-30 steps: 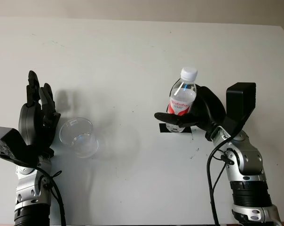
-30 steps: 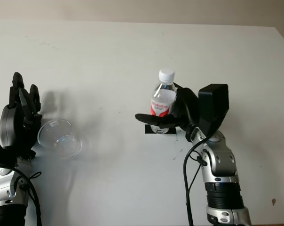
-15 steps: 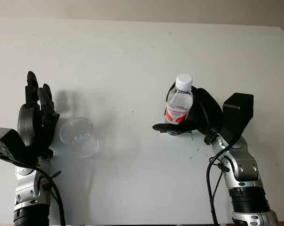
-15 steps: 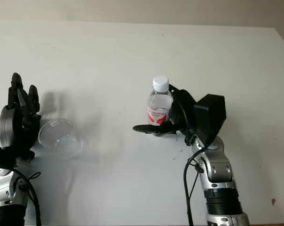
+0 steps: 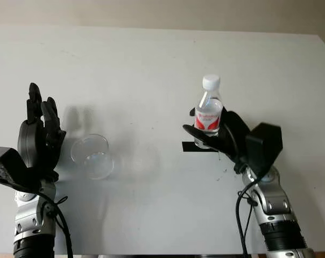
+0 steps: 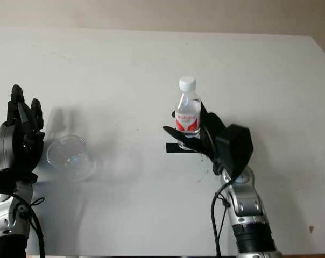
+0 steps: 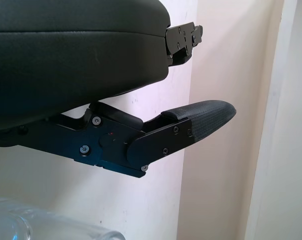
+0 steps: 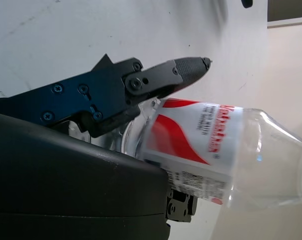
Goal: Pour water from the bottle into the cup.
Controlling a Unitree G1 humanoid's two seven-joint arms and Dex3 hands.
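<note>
Right hand: the right hand (image 5: 219, 137) wraps its fingers (image 8: 156, 80) around the lower body of the bottle (image 5: 209, 113), at the table's right-centre.
Bottle: upright, white cap (image 5: 211, 81) on, red-and-white label facing the head camera; a black tape mark (image 6: 176, 148) lies on the table at its base.
Left hand: the left hand (image 5: 37, 137) is open, upright at the table's left, just beside the cup (image 5: 91, 156).
Cup: clear, standing on the table, well apart from the bottle.
Surface: plain white table (image 5: 141, 70); a beige wall runs along its far edge.
Hard to make out: whether the bottle's base touches the table; how much water it holds.
</note>
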